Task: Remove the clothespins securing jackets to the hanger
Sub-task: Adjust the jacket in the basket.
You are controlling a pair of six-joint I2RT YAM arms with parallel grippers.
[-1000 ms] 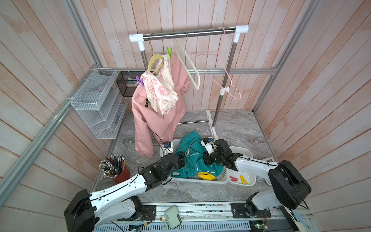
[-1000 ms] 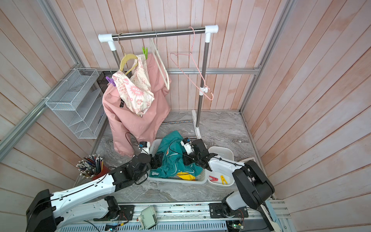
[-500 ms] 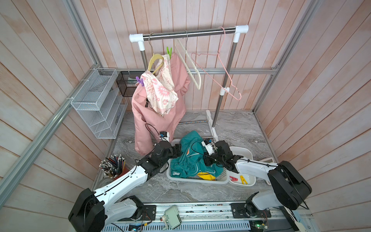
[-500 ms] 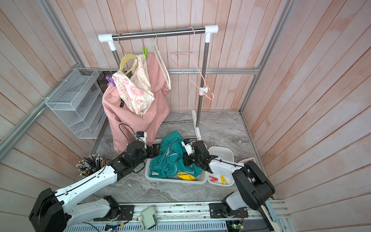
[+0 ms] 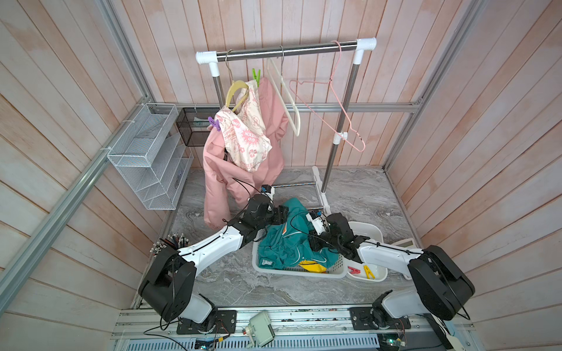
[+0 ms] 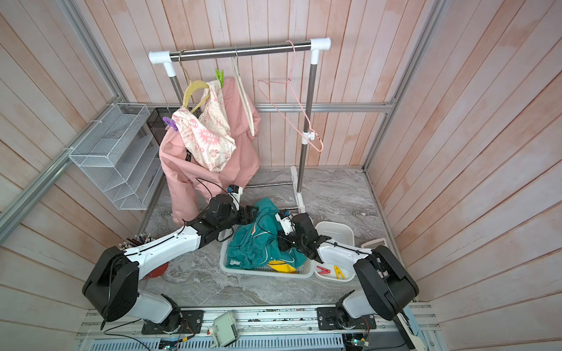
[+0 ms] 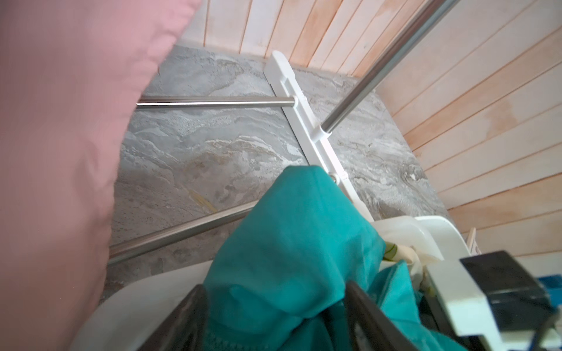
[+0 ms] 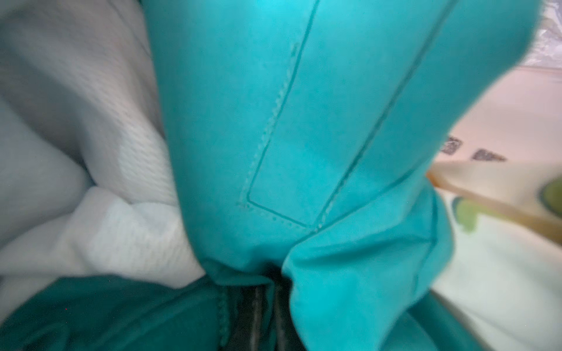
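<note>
Clothespins perch above the busy arms

The right fingers (image 8: 257,307) pinch the teal jacket (image 5: 289,243), the left fingers (image 7: 194,319) gape around it; green clothespin (image 5: 256,75) and purple clothespin (image 5: 214,124) sit far, nearer the left arm (image 5: 213,246).

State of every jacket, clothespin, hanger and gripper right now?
Pink hooded jacket: hung, pinned.
Green plastic clothespin: clipped on it.
Purple plastic clothespin: clipped on it.
Teal jacket: heaped in white basket.
Yellow jacket: under it, mostly hidden.
Red clothespin: loose in small white tray.
Yellow clothespin: same tray.
Cream plastic hanger: bare.
Pink wire hanger: bare.
Left gripper: open, astride teal fabric.
Right gripper: shut on teal jacket.
</note>
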